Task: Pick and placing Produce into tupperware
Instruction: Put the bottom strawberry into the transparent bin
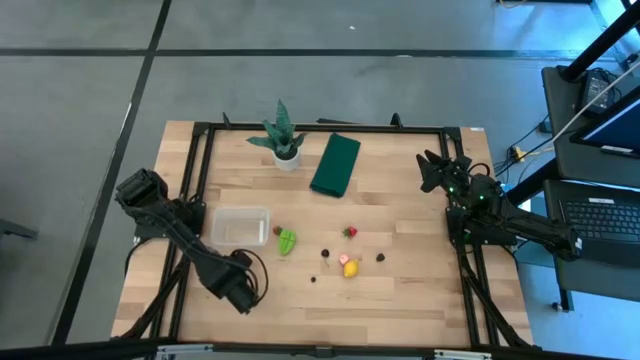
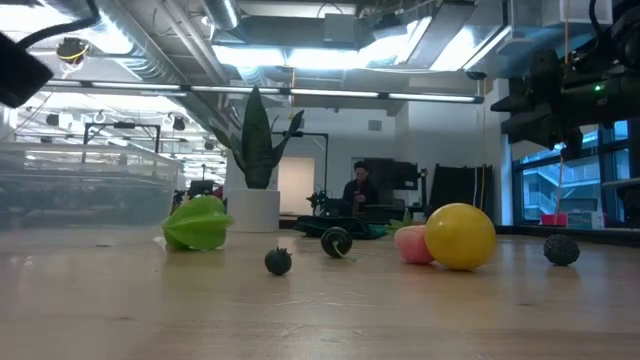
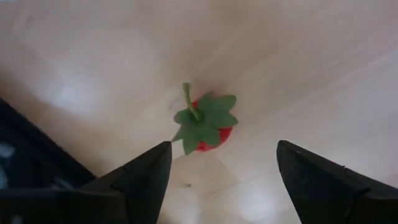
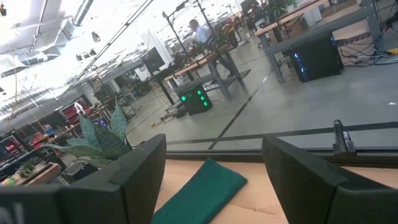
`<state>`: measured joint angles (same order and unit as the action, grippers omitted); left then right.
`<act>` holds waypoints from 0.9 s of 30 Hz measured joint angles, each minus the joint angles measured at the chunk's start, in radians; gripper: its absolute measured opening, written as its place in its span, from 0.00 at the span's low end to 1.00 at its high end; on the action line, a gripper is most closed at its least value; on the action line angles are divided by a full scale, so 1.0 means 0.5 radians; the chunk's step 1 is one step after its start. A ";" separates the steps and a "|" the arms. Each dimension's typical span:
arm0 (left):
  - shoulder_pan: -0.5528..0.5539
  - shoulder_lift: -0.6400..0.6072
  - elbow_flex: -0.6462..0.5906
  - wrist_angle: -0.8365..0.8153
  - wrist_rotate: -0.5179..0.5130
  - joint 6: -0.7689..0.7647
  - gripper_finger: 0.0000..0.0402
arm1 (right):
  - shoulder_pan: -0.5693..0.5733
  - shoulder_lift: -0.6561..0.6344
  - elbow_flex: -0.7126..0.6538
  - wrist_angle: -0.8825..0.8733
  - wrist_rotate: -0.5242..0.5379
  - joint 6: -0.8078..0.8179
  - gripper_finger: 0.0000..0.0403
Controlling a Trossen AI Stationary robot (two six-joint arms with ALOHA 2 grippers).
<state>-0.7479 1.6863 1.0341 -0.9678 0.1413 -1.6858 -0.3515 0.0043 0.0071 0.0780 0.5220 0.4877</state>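
Note:
The clear tupperware sits on the table's left half. To its right lie the produce: a light green leafy piece, a red piece, a strawberry, a yellow piece and small dark berries. My left gripper hangs open near the table's near edge, pointing down. In its wrist view a red strawberry with a green leaf cap lies on the wood between its fingers, untouched. My right gripper is open, raised over the table's right far part.
A potted plant and a folded dark green cloth stand at the far edge, both seen past the right gripper. A black frame runs round the table. Bare wood lies along the near edge. A person sits far behind.

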 joint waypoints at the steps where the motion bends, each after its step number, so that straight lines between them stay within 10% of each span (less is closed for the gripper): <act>1: -0.006 0.000 -0.016 0.007 0.000 -0.027 0.69 | 0.000 -0.001 0.000 0.000 0.000 0.000 0.66; 27: -0.010 -0.005 -0.266 0.320 -0.037 -0.188 0.60 | 0.000 0.000 0.000 -0.001 0.000 -0.096 0.66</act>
<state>-0.7527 1.6837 0.9012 -0.8077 0.1230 -1.7799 -0.3515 0.0041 0.0071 0.0776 0.5220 0.4398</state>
